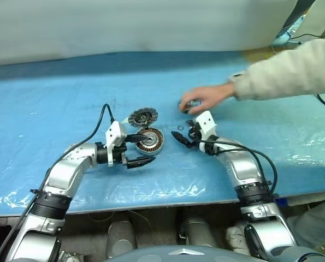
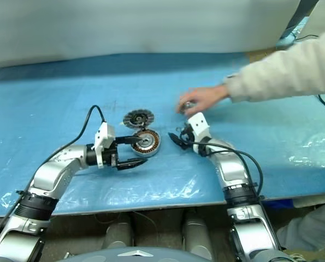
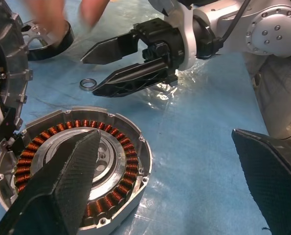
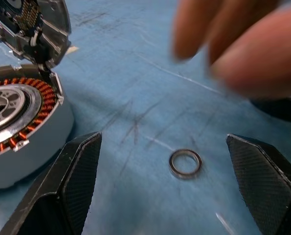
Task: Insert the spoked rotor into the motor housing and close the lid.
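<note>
Task barely started: motor housing [image 1: 150, 141] lies open on the blue desk [image 1: 53, 98], copper windings showing and the hub bare, no rotor in it. Lid [image 1: 143, 117] is swung back, ribbed face up, still joined at the housing's far edge. Left gripper [image 1: 143, 149] has fingers spread wide and empty, one finger reaching over the housing, the other clear of it on the near side, so the housing sits right at its fingertips. Right gripper [image 1: 183, 140] also has fingers spread and holds nothing; a small metal ring [image 4: 185, 163] lies on the desk between its two fingers, the housing off to the side of them. A person's hand [image 1: 205, 98] reaches in just beyond the right fingers and covers a dark round part with a shiny rim, likely the spoked rotor [image 3: 46, 40], partly hidden, can't tell if the hand grips it or only touches it. Done: nothing beyond the housing standing open. Left: get the rotor, seat it over the hub, fold the lid down. The ring's role is unclear.
</note>
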